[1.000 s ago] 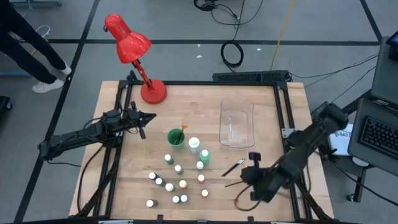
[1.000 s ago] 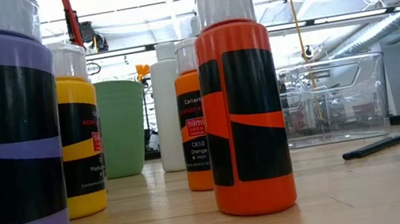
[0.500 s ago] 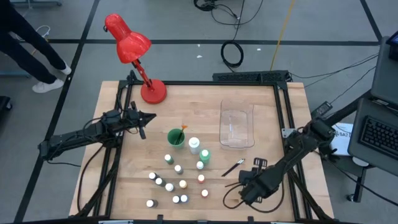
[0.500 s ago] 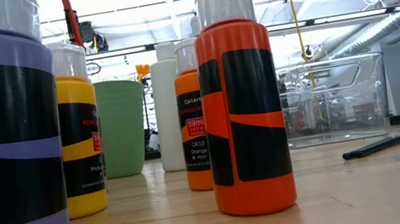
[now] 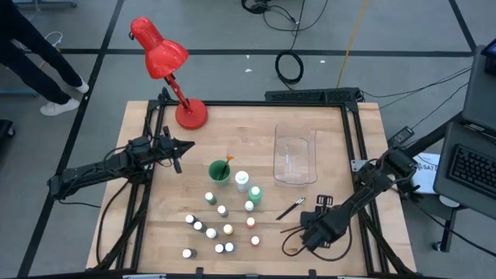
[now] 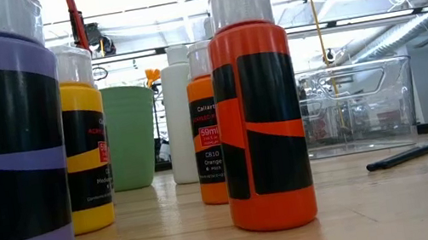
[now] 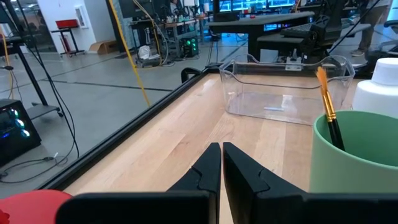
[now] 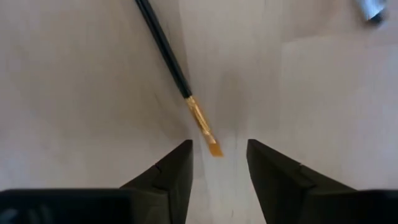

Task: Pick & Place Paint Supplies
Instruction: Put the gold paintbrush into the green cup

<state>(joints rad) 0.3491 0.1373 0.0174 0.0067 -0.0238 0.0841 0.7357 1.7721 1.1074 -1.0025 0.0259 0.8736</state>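
Reaching for paintbrush (image 8: pixel 176 73) at table's near right: right gripper (image 8: pixel 219 163) low over the table, closing around bristle tip. Left gripper (image 7: pixel 221 165) parked shut, far left.

Readable text: one bottle label only.
I read "59ml", "CR10" and "Orange" on the far orange paint bottle (image 6: pixel 208 129); other labels stay illegible.

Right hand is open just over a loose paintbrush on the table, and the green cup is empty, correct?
Not quite. The green cup already holds a paintbrush, as the left wrist view shows. The right hand is indeed open, but closing, over the loose paintbrush.
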